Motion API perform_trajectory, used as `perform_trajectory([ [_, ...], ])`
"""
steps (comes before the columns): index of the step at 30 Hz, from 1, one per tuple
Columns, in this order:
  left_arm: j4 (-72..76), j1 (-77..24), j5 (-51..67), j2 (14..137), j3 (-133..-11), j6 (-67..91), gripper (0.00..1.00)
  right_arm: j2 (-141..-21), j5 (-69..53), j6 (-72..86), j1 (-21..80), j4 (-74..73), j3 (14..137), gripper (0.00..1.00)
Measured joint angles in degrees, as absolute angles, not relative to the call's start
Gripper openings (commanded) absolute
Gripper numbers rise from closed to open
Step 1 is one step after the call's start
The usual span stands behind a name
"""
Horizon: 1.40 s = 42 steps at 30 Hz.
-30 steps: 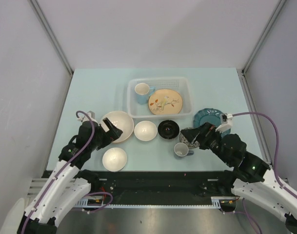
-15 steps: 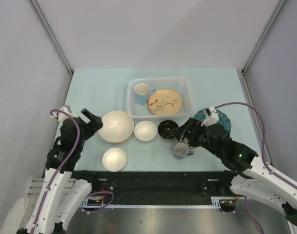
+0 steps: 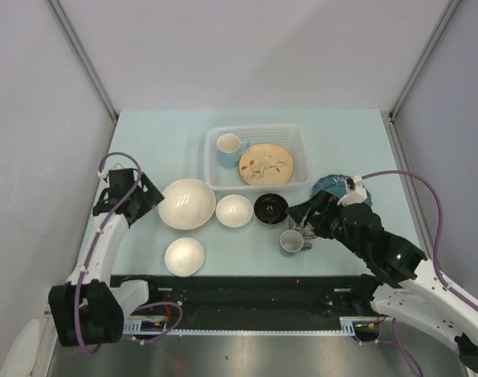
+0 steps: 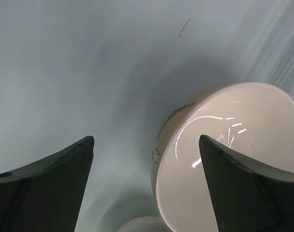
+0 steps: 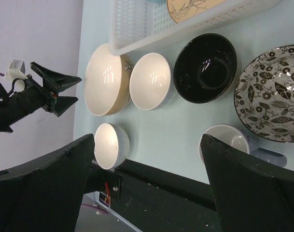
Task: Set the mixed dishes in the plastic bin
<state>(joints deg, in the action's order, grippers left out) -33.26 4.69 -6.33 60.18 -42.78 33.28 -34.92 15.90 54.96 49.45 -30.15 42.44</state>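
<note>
L pincer (image 4: 147, 140): jaws apart, empty, just left of big white bowl (image 3: 187, 203). R pincer (image 5: 147, 137): apart, empty, by patterned bowl (image 5: 272, 92) + grey mug (image 3: 291, 241). Bin (image 3: 258, 132) at desk (image 3: 160, 141) rear, holds floral plate (image 3: 264, 163) + blue mug (image 3: 228, 144). Black bowl (image 3: 271, 207), teal plate (image 3: 333, 187) on desk outside bin.

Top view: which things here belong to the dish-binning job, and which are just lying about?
Job: plastic bin, tan floral plate and mug inside it; outside: large white bowl, middle white bowl, small white bowl, black bowl, speckled bowl, teal plate, second mug.
Lying about: nothing loose; only the arms' purple cables.
</note>
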Motion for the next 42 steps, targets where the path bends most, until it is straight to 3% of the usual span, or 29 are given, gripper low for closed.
perform_trajectory([
  [5, -32.10, 6.57, -1.76, 65.95, -45.82, 31.44, 0.98, -35.05, 16.64, 55.96, 48.82, -31.83, 42.44, 0.96],
  [10, -31.59, 6.57, 1.34, 63.72, -48.25, 30.92, 0.97, -35.57, 25.06, 58.52, 47.05, -41.28, 44.21, 0.98],
  [13, -31.33, 6.57, 3.68, 59.66, -47.86, 31.00, 0.95, -36.88, 29.56, 58.37, 39.88, -47.16, 46.57, 1.00],
  [16, -30.92, 6.48, 5.87, 55.44, -46.02, 31.44, 0.94, -38.11, 28.77, 56.07, 24.62, -48.53, 47.75, 0.99],
  [20, -30.96, 4.03, 7.33, 52.10, -44.66, 31.97, 0.95, -43.24, 18.79, 51.31, 0.60, -46.87, 47.42, 0.99],
  [22, -30.65, 2.31, 8.03, 51.55, -44.69, 32.10, 0.95, -47.09, 15.18, 49.67, -5.28, -45.74, 47.16, 1.00],
  [31, -28.40, -6.26, 11.35, 51.68, -45.12, 33.06, 0.96, -64.86, 5.52, 42.48, -16.21, -38.98, 47.18, 0.99],
  [42, -24.82, -13.67, 14.90, 52.62, -46.30, 33.01, 0.96, -68.75, -3.88, 39.40, -23.42, -29.71, 38.13, 0.95],
])
